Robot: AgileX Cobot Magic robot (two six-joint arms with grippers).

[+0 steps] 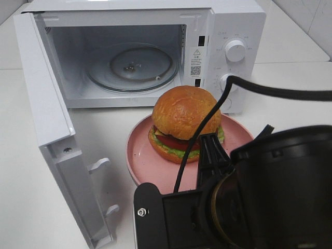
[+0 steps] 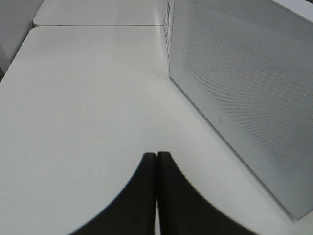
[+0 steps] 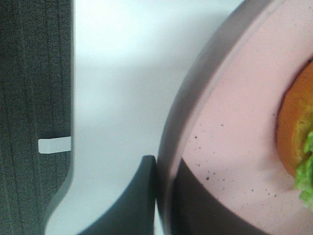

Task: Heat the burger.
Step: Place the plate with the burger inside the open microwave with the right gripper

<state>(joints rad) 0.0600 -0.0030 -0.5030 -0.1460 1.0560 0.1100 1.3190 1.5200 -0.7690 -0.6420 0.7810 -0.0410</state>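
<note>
The burger [image 1: 182, 123], with a glossy brown bun, lettuce and tomato, sits on a pink speckled plate [image 1: 148, 161] held up above the white table, in front of the open microwave [image 1: 129, 57]. My right gripper [image 1: 209, 140] reaches the plate's near rim from the lower right. In the right wrist view the right gripper [image 3: 164, 196] is shut on the plate rim [image 3: 195, 103], one finger outside it and one on the pink inner face. The burger's edge [image 3: 293, 142] shows beside it. My left gripper [image 2: 156, 169] is shut on nothing, high over bare table.
The microwave door [image 1: 46, 104] stands swung open to the left, latch hooks [image 1: 98, 166] facing the plate. A glass turntable [image 1: 132, 67] lies inside. A black cable [image 1: 207, 119] crosses in front of the burger. A white perforated panel [image 2: 244, 88] stands close beside the left gripper.
</note>
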